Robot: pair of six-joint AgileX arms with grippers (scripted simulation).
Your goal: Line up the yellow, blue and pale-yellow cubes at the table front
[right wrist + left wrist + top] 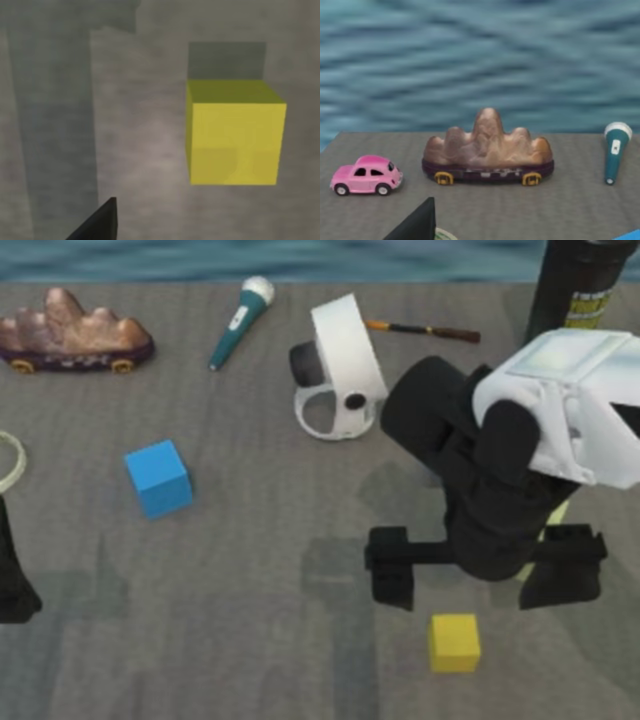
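Now the right hand, fingers spread wide and empty, hangs just behind the yellow cube (near the desk front) — centre over it, then descend squarely.

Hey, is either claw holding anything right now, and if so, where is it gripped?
Nothing is held. The right claw is open above the table, with the yellow cube lying free just in front of it.

A rendered tabletop test scene — grey woven table (toy-strewn) before a blurred blue wave-patterned backdrop.
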